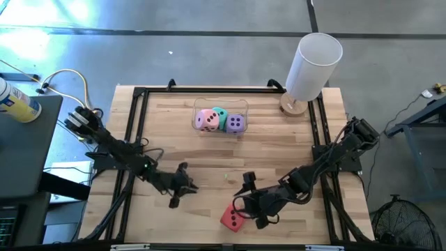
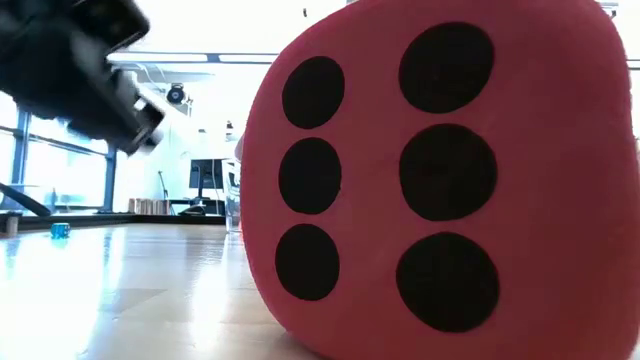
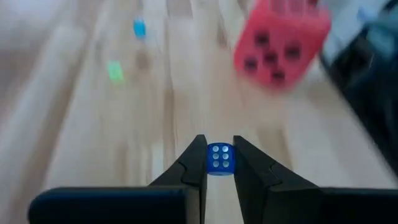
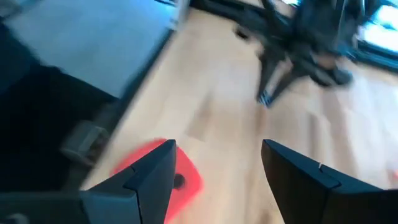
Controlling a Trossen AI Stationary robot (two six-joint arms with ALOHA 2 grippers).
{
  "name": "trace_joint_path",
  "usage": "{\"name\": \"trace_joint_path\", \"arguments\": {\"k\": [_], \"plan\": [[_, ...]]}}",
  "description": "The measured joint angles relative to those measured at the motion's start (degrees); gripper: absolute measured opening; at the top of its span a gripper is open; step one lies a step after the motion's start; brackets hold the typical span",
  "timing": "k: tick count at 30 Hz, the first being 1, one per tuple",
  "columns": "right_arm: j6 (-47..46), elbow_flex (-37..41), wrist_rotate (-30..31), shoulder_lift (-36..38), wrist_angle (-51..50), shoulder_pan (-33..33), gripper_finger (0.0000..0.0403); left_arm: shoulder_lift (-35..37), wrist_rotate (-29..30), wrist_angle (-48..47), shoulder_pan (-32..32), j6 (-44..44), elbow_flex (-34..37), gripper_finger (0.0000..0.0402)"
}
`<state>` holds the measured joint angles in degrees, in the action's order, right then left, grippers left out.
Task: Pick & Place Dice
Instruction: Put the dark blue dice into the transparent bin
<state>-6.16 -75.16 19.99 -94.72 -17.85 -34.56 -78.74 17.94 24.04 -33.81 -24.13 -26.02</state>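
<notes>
gripping: the left gripper (image 3: 217,163) is pinched nearly shut on a tiny blue die (image 3: 220,158), held between its fingertips above the wooden table (image 1: 209,157).
left gripper place: in the high view it (image 1: 182,187) sits low over the front-left part of the table.
red die: at the table's front edge (image 1: 233,219), filling most of the low view (image 2: 440,180) with six dark pips.
right gripper: jaws partly open (image 4: 217,168), holding nothing, just beside the red die (image 4: 163,174); in the high view (image 1: 252,202) it is just behind it.
small bits: a tiny green one (image 3: 115,71) and another blue one (image 3: 139,28) lie further off on the wood.
clear tray: towards the back (image 1: 219,120), holding the pink die (image 1: 205,120), teal die (image 1: 219,113) and purple die (image 1: 235,123).
white cylinder: standing at the back-right corner (image 1: 312,66).
</notes>
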Motion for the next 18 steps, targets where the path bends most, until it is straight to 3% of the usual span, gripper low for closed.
{"name": "trace_joint_path", "arguments": {"k": [6,10,14,18], "plan": [[-7.44,0.0,10.0,0.0,-9.48,-0.05,0.0228,5.29,3.33,0.4,5.39,4.41,-3.23,0.0043],[-9.08,0.0,15.5,0.0,-14.15,-0.05,0.0228,6.24,1.65,-0.87,12.53,5.97,-7.08,0.0043],[-8.65,-0.02,20.44,0.0,-17.1,0.32,0.0228,5.68,-3.89,-12.18,20.92,4.12,-14.95,0.0043],[-8.93,-0.02,22.29,0.02,-18.66,1.33,0.0228,4.27,-4.53,-23.56,27.6,8.5,-23.51,0.0043]]}}
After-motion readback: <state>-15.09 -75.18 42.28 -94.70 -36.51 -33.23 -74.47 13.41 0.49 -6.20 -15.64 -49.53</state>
